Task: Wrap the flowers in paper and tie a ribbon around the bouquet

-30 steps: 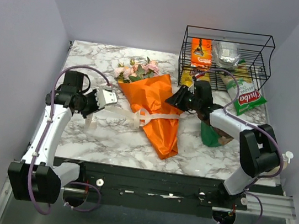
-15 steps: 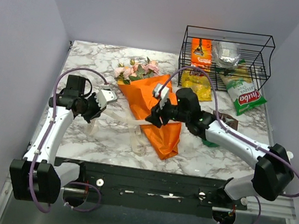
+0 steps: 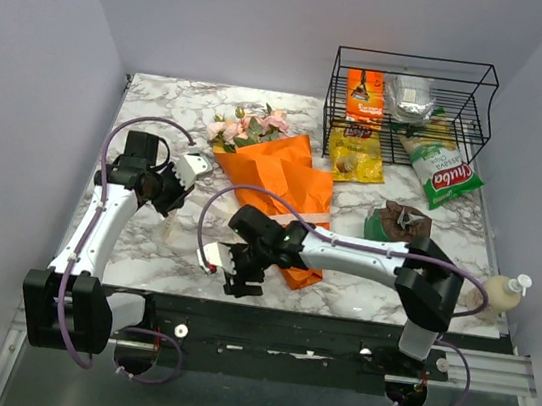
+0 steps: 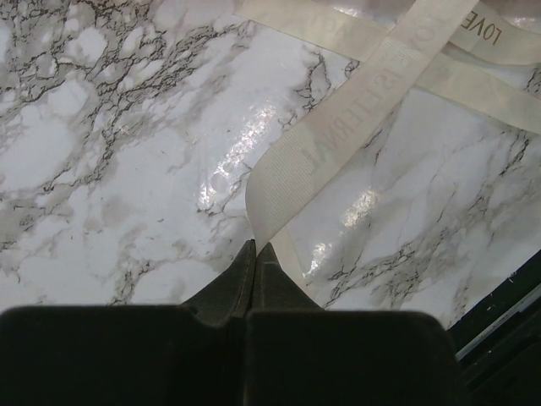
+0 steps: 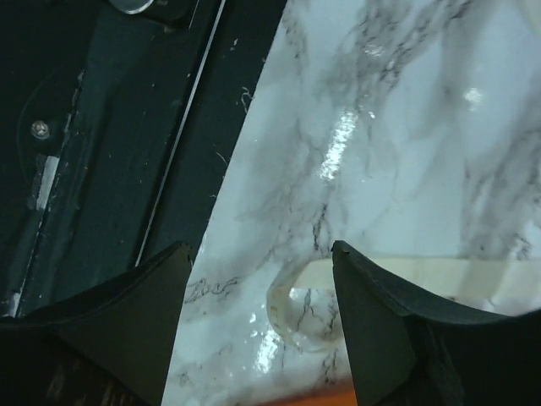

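**Tying stage, both wrist views and overhead.** The left gripper (image 4: 255, 247) is clamped shut with one end of the ribbon (image 4: 338, 144) pinched at its fingertips. From there the strip hangs twisted in the air above the marble table (image 4: 101, 127), away from the tips and off to one side, until it leaves the wrist view. Within the last second the right gripper (image 5: 259, 249) has left the far flank of the bouquet (image 3: 276, 168), crossed over it and come down by the table's near edge, its jaws spreading as it went. They now stand wide apart and hold nothing. Directly beneath the gap between its fingers lies a small curled loop of ribbon, with a straight run leading off past one finger. Judged from this, the right hand has let go of its strand and is placed to take up the loose loop, so no knot is drawn yet. The bouquet rests beyond the right wrist, its flowers (image 3: 249, 126) pointing away from both hands. In the overhead view the right forearm covers the tail of the paper (image 3: 304, 182) and the pale ribbon is nearly lost against the marble. Whether the ribbon still circles the waist cannot be told.
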